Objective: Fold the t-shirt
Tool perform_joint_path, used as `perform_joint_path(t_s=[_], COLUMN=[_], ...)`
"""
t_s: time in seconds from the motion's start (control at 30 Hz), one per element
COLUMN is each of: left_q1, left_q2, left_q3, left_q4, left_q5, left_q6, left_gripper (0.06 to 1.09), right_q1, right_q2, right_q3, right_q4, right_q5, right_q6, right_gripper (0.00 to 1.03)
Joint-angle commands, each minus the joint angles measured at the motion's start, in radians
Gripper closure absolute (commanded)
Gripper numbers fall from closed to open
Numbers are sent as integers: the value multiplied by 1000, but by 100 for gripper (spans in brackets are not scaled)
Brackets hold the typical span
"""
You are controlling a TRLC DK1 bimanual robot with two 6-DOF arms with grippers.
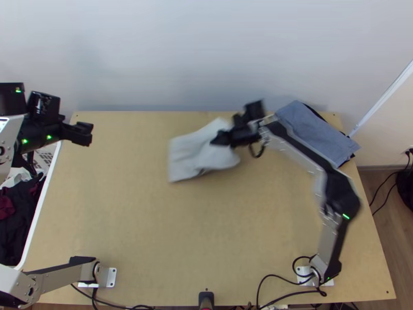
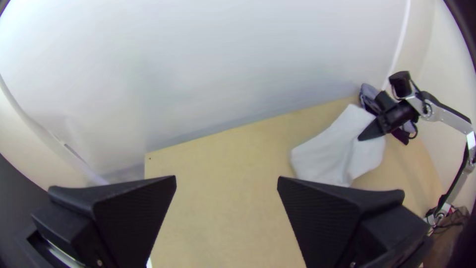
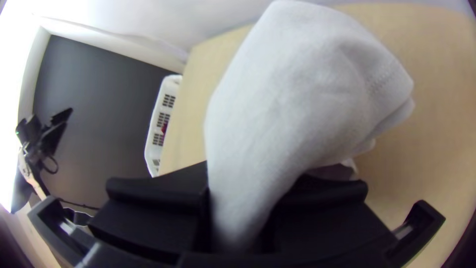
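Note:
A light grey t-shirt (image 1: 188, 152), folded into a compact bundle, hangs from or rests under my right gripper (image 1: 221, 139) near the table's upper middle. In the right wrist view the t-shirt (image 3: 302, 89) is pinched between the fingers of my right gripper (image 3: 240, 213), the cloth rising in a bulging fold. My left gripper (image 1: 85, 133) stays off at the table's upper left, away from the cloth. The left wrist view has my left gripper (image 2: 226, 183) with its fingers wide apart and nothing between them; the t-shirt (image 2: 322, 154) lies beyond.
Folded blue-grey cloth (image 1: 315, 132) with darker cloth beneath lies at the table's upper right corner, beside the right arm. A white basket (image 1: 44, 194) with dark and red clothes stands at the left edge. Bare wood (image 1: 170, 232) fills the table's near middle.

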Motion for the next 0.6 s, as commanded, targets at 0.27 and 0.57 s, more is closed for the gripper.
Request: perform_joint_path(t_s=[0.27, 0.57], left_q1=[33, 40], left_q2=[-58, -84], left_q3=[-42, -83], left_q4=[69, 92], left_q5=[-4, -4], left_q6=[-67, -61], left_gripper=[10, 9], right_q1=[-300, -515], right_q2=[-270, -270], right_q3=[73, 202], right_q4=[24, 29], right_q5=[55, 54], right_q6=[27, 44], right_gripper=[100, 100])
